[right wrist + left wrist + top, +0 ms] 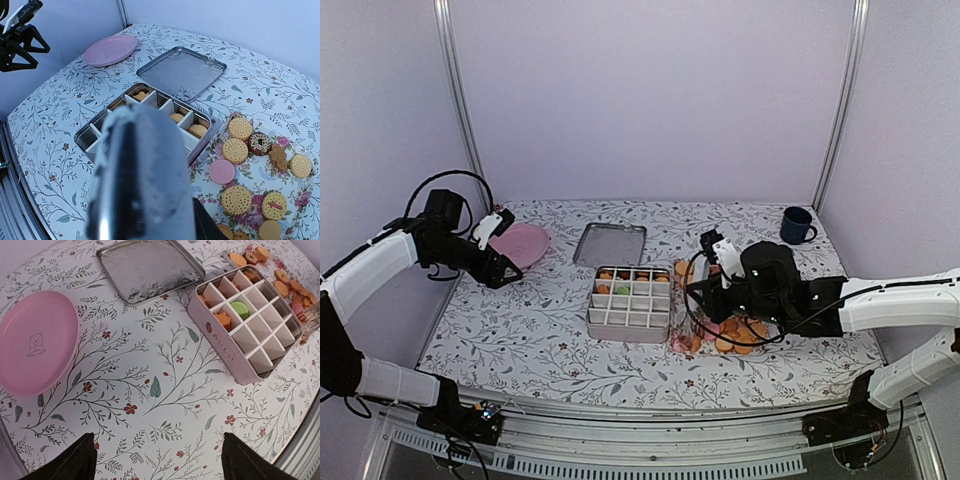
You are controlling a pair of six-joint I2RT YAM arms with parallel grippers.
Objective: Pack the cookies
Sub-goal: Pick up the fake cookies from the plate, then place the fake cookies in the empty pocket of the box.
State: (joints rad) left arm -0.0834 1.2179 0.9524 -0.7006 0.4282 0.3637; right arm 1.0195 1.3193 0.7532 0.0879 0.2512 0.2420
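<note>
Robotics lab booth, plain pale walls [650, 100], aluminium frame posts [460, 100], floral-clothed table [540, 320], metal mounting rail [650, 430]

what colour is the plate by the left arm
The plate is pink, with a faint bear drawing; it shows best in the left wrist view.
</note>
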